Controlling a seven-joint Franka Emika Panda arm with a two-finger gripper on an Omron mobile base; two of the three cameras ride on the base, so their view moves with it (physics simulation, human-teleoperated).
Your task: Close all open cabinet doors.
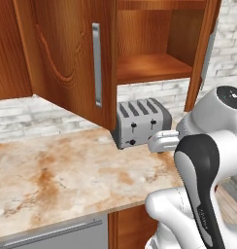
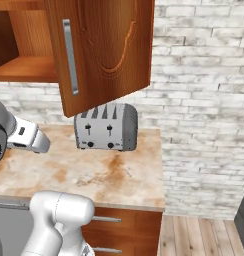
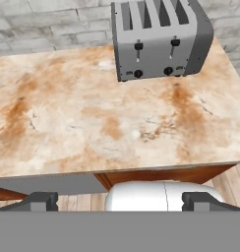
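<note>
- Left base view: a tall glossy reddish-brown wooden cabinet door with a carved arch outline point(image 1: 67, 58) hangs swung open at 11 o'clock, its slim vertical silver bar handle point(image 1: 96, 64) facing the camera.
- To its right, at 12 o'clock, the open wooden cabinet interior point(image 1: 152, 65) shows a bare shelf.
- At 2 o'clock a second reddish-brown door point(image 1: 204, 51) stands open, seen nearly edge-on.
- Right base view: the same second door point(image 2: 101, 50) fills the 12 o'clock area, swung out over the worktop with its silver handle point(image 2: 70, 56) on the left side.
- A grey four-slot metal toaster point(image 2: 107, 127) stands on the mottled beige-and-rust stone worktop point(image 2: 69, 175), directly below that door's lower edge and near the white brick wall point(image 2: 204, 100).
- Hand view: the toaster point(image 3: 159, 39) sits at 1 o'clock on the worktop point(image 3: 82, 123).
- The end effector point(image 3: 120, 202) shows at 6 o'clock: two dark fingertips point(image 3: 41, 201) set wide apart, released, grasping nothing, off the worktop's front edge.
</note>
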